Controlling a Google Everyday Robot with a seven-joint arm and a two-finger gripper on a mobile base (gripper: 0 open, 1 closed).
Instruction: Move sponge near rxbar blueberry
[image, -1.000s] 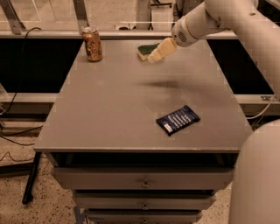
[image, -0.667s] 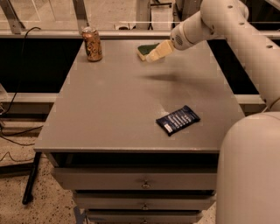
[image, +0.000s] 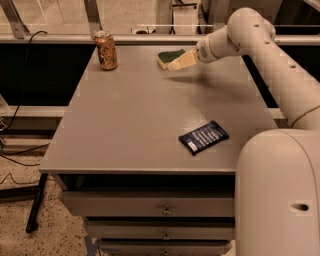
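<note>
**Counter** (image: 130, 115): a grey flat top fills the middle of the frame. Drawers (image: 150, 202) sit under its front edge, at the bottom of the frame.

**Sponge** (image: 170, 54): upper centre of the frame, close to the counter's far edge. The dark green top shows above a pale base. It rests on the counter.

**Gripper** (image: 181, 61): upper centre, pale cream and pointing left. It meets the sponge at the sponge's right end. Whether the jaws are clenched or released cannot be told from here.

**Arm** (image: 280, 65): white. It rises along the right side of the frame, bends at the upper right and reaches left to the gripper. A soft shadow lies on the counter below and to the right of the gripper.

**Rxbar** (image: 204, 137): right of centre, flat on the counter near the front right corner. The dark blue wrapper has white lines and lies at a slant, with its right end higher in the frame. It is well apart from the sponge, with bare counter between them.

**Can** (image: 106, 50): upper left, brownish and upright, near the counter's far left corner. It is well apart from the sponge.

**Base** (image: 280, 195): a white rounded body fills the lower right corner and overlaps the counter's front right corner.
</note>
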